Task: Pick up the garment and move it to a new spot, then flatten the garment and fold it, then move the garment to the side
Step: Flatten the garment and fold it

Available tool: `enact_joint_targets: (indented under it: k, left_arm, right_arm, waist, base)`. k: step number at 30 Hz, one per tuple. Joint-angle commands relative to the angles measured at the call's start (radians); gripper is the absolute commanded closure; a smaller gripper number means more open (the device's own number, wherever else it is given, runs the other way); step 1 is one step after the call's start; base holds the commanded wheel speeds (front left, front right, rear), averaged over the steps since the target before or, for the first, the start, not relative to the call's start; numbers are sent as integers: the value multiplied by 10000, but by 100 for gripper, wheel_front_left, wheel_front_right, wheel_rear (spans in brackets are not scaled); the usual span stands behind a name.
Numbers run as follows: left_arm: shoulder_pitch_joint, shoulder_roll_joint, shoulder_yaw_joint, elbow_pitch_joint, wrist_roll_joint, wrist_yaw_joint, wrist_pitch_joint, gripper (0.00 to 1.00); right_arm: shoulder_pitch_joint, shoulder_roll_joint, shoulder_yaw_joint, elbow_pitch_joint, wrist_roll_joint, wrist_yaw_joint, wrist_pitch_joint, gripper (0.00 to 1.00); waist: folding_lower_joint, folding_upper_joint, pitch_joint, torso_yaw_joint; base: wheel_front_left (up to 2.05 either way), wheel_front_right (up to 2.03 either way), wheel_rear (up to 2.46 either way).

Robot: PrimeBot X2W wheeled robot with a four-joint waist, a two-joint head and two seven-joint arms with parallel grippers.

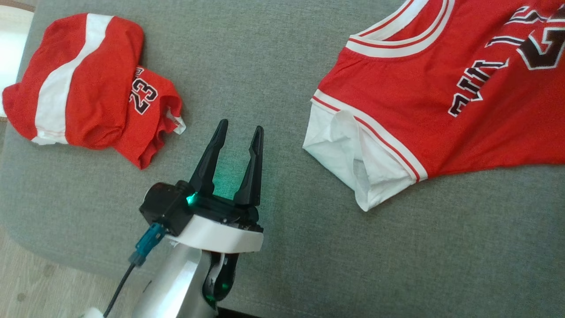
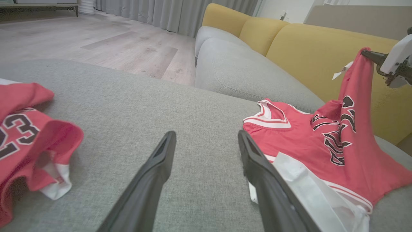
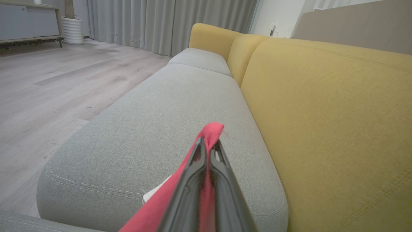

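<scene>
The garment [image 1: 441, 101] is a red jersey with white trim and dark lettering, lying partly spread on the grey seat at the right. One corner of the garment [image 2: 357, 83] is lifted off the seat, and my right gripper [image 2: 370, 55] is shut on that red cloth [image 3: 212, 130]; in the right wrist view my right gripper [image 3: 208, 141] pinches it at the fingertips. My left gripper [image 1: 240, 127] stands open over bare cushion, left of the jersey's white-lined armhole [image 1: 353, 154]. In the left wrist view my left gripper [image 2: 206, 135] holds nothing, its right finger close to the white hem.
A second red garment [image 1: 84, 84] with a white stripe and "23" lies bunched at the far left of the grey seat cushion [image 1: 273, 66]. The yellow backrest [image 3: 322, 112] rises behind. The cushion's rounded edge drops to wooden floor [image 1: 35, 282] at lower left.
</scene>
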Motion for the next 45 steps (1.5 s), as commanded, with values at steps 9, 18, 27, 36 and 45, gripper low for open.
enact_joint_targets:
  k: [9, 18, 27, 36, 45]
  left_arm:
    - [101, 70, 314, -236, -16, 35, -80, 0]
    - [248, 70, 688, -140, 223, 31, -80, 0]
    - [673, 70, 1503, -142, 490, -23, -80, 0]
    - [1086, 70, 2067, -61, 610, -39, -80, 0]
    - [1469, 70, 2358, 4, 491, -54, -80, 0]
  right_arm:
    - [-105, 316, -1096, -144, -620, 65, -248, 0]
    - [1001, 1220, -1725, 362, -406, 65, -666, 0]
    - [3263, 2584, -862, -668, 990, 65, -926, 0]
    - [7000, 3560, 430, -3908, 3625, 65, -929, 0]
    - [10928, 4334, 485, -7098, 4114, 65, -930, 0]
  waist:
    - [0, 0, -218, -72]
    - [0, 0, -1226, -805]
    - [0, 0, -2499, -1936]
    - [0, 0, -3357, -2984]
    - [0, 0, -3693, -3394]
  base:
    - [0, 0, 0]
    - [0, 0, 0]
    - [0, 0, 0]
    - [0, 0, 0]
    - [0, 0, 0]
